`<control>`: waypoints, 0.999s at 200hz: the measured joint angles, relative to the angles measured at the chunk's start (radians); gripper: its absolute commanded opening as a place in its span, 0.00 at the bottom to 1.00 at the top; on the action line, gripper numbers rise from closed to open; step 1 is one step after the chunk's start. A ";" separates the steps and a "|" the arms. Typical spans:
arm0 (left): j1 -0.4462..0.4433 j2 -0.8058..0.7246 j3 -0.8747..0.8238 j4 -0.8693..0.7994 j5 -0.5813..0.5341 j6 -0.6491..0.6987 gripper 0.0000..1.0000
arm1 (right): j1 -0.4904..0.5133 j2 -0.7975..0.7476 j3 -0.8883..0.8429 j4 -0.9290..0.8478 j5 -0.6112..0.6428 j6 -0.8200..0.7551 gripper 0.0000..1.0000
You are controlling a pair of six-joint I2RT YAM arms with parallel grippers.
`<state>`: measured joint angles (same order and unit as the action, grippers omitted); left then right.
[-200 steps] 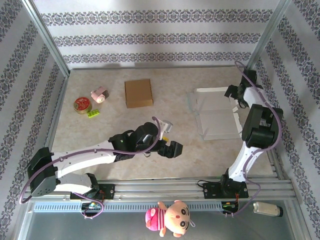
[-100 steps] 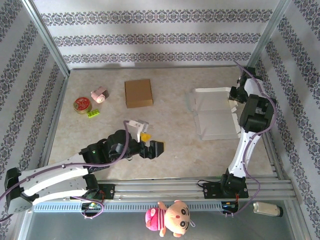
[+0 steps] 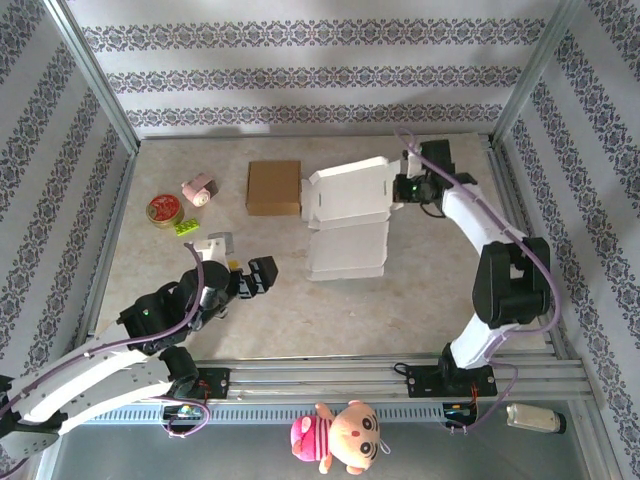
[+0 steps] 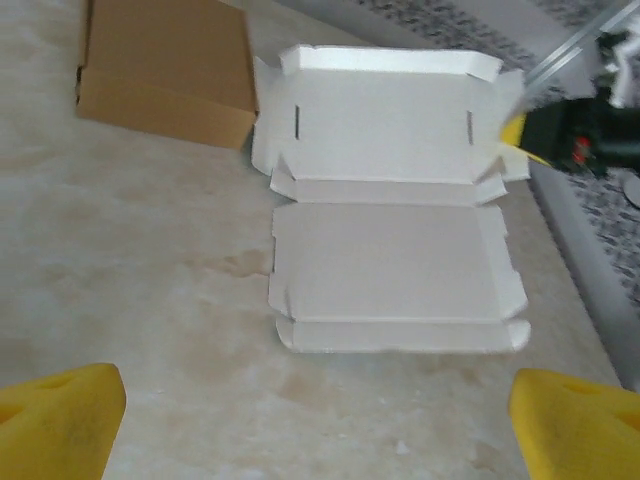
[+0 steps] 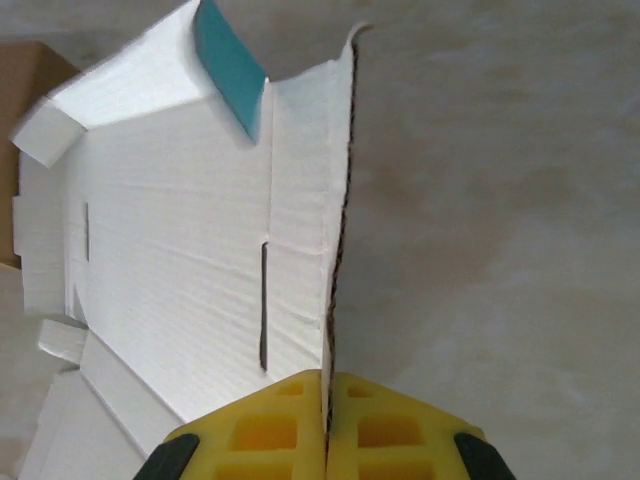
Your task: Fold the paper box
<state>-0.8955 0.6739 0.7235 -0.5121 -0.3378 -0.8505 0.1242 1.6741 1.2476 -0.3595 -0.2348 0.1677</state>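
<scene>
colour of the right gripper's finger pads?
Yellow pads, clearest in the right wrist view, clamped on the white paper box edge.

Bright, even light, faint shadows; the paper box (image 4: 390, 250) washes out in the slightly blurred left wrist view.

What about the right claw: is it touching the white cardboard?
Touching. The right wrist view shows the right claw pinched shut on the white cardboard.

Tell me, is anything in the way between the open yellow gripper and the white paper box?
Nothing visible. Bare table lies between the left gripper and the paper box; the brown box sits beside it, off the path.
</scene>
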 measured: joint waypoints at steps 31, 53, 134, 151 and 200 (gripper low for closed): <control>0.097 0.021 0.010 -0.064 0.036 -0.016 0.98 | 0.043 -0.059 -0.211 0.085 -0.009 0.063 0.00; 0.201 0.082 0.010 -0.076 0.121 -0.013 0.96 | 0.053 -0.062 -0.237 0.060 0.017 0.063 0.00; 0.430 0.732 0.148 0.087 0.444 0.100 0.80 | 0.152 -0.030 -0.288 0.125 0.085 0.076 0.09; 0.440 0.842 0.214 0.124 0.459 0.135 0.75 | 0.145 0.006 -0.289 0.124 0.092 0.085 0.12; 0.492 1.088 0.353 0.196 0.526 0.219 0.56 | 0.141 0.013 -0.289 0.127 0.088 0.093 0.11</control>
<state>-0.4030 1.7615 1.0763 -0.3164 0.1879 -0.6319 0.2653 1.6875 0.9588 -0.2329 -0.1467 0.2604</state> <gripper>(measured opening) 0.618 0.118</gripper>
